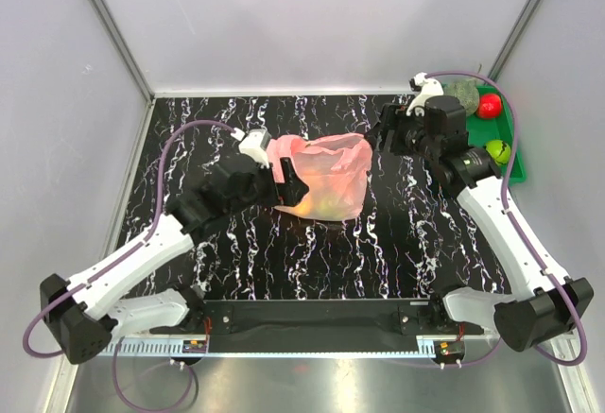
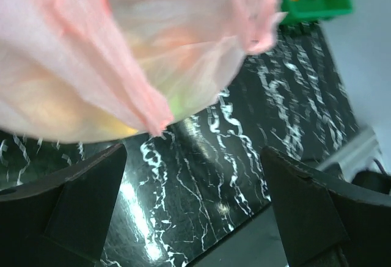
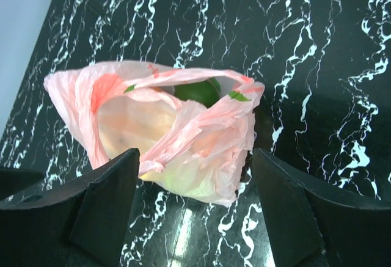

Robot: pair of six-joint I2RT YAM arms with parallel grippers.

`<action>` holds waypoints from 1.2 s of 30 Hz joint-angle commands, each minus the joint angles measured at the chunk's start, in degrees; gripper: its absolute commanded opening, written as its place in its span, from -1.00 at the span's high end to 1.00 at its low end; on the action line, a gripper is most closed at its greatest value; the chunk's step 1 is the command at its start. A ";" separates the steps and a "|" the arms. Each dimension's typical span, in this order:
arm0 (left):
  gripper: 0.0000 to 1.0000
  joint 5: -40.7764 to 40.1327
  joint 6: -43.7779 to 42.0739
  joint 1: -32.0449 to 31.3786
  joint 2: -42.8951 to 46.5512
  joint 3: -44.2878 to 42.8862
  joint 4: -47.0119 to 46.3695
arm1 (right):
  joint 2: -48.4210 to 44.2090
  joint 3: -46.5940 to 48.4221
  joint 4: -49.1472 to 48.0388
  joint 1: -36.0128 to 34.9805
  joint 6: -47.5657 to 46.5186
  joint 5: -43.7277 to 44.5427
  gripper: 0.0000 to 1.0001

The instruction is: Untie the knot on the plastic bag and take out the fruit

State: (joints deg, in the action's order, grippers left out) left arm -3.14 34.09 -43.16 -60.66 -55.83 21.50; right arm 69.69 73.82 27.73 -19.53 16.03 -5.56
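At the near edge of the table [image 1: 284, 262] the two arm bases are sitting side by side, both arms reaching away from them. The left gripper [image 1: 286, 184] is hanging at the left side of the bag [image 1: 326, 172]. Its fingers [image 2: 79, 200] are standing wide apart with only bare table between them. In the left wrist view the pink plastic is filling the upper frame, blurred and cut off at the top and left, so it is not possible to tell whether the fingers are touching it.

The bag is lying around the middle of the table. In the right wrist view its mouth is gaping open, and fruit [image 3: 195, 91] is showing inside as a dark green curve, mostly hidden by folds. Yellowish shapes are glowing dimly through the plastic lower down.

Further back and to the right, the right gripper [image 1: 386, 137] is hovering apart from the bag, its fingers [image 3: 104, 212] also spread, holding nothing.

At the far right a green tray [image 1: 518, 175] is carrying a red fruit [image 1: 489, 105] and a lime-green fruit [image 1: 498, 151]. A grey-green melon [image 1: 463, 90] is sitting partly hidden behind the right wrist.
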 commanded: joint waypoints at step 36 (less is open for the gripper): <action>0.93 6.03 22.24 7.73 -9.39 17.86 -61.64 | 3.08 2.63 1.63 -3.59 -7.50 -9.09 -0.41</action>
State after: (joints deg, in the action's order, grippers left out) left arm -3.38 51.31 -38.24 -71.09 -39.42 -27.07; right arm 70.46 73.76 31.31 -22.55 9.98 -9.15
